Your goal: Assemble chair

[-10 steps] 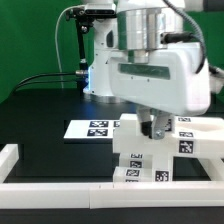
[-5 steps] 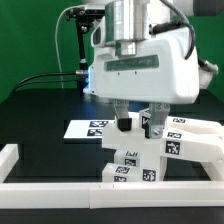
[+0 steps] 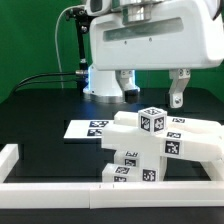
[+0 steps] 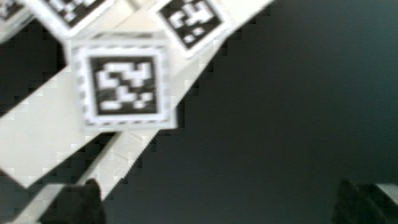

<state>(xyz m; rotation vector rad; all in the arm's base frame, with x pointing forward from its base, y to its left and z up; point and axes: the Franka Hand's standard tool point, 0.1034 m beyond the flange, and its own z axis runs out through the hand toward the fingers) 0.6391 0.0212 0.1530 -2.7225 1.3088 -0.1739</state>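
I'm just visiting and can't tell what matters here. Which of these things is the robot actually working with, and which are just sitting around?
Part of the job:
- the chair, white tagged pieces joined into a stepped block
- the gripper, open above it, holding nothing

Just there:
- the marker board, flat on the table
- the low white border rail along the table's edge

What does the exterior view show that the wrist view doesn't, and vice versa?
Exterior only: the arm hanging above the chair, the marker board, the border rail. Wrist only: a close look down at one tag on a white chair part, though which part is unclear. Both: the open fingers, holding nothing, and the white tagged chair parts on the black table.
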